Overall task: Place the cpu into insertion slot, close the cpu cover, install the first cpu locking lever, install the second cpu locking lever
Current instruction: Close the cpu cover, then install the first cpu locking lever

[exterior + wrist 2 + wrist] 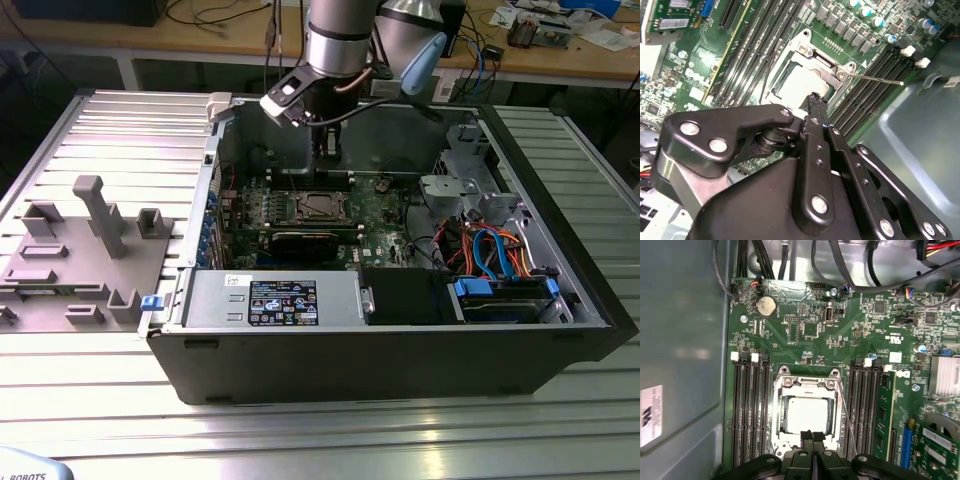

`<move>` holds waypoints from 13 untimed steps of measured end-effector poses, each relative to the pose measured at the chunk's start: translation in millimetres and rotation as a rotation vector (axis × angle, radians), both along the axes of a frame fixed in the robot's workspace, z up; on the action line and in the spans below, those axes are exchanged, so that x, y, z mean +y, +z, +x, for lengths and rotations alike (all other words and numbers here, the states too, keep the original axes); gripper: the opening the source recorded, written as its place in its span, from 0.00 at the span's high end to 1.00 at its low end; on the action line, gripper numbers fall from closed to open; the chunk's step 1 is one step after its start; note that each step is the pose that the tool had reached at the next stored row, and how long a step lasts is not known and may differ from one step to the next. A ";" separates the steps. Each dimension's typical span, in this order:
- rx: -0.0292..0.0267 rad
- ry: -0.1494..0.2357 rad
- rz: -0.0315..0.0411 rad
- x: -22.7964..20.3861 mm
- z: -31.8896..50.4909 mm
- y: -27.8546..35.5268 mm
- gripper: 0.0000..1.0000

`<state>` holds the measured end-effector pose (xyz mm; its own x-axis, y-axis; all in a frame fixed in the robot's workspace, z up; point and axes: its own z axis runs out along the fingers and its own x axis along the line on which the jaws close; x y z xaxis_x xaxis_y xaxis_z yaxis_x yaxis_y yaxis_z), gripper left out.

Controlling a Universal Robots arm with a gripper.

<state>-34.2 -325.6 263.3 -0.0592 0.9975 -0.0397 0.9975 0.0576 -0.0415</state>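
An open computer case (400, 350) lies on the ribbed metal table (300, 440), and the arm reaches down into it from the far edge. The hand (325, 150) hangs just above the green circuit board (805, 330), its fingers (807, 436) pressed together with nothing between them.

In the first wrist view the insertion slot (776, 390) sits between two banks of memory slots (750, 410). The cpu (807, 414) lies flat inside it, silvery face up. The cpu cover (807, 385) rests down around the chip, which shows through the cover's central window. The fingertips hover over the slot's near rim, just beside the cpu's edge — whether they touch the rim I cannot tell.

A thin metal lever (880, 79) juts from one corner of the slot and slants out across the neighbouring memory slots, not lying along the slot's side. A grey fixture block (90, 250) stands on the table near the exterior view's left edge, right beside the case.
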 end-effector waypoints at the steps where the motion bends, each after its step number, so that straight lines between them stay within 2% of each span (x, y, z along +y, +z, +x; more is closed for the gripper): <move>1: 0.0000 0.000 0.0000 0.0 0.0 2.2 0.89; 4: -0.0001 0.000 0.0000 0.0 0.0 6.4 0.89; 13: 0.0000 0.000 0.0003 0.0 0.0 6.8 0.89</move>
<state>-34.2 -325.6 270.1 -0.0593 0.9975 -0.0394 0.9975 0.0577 -0.0414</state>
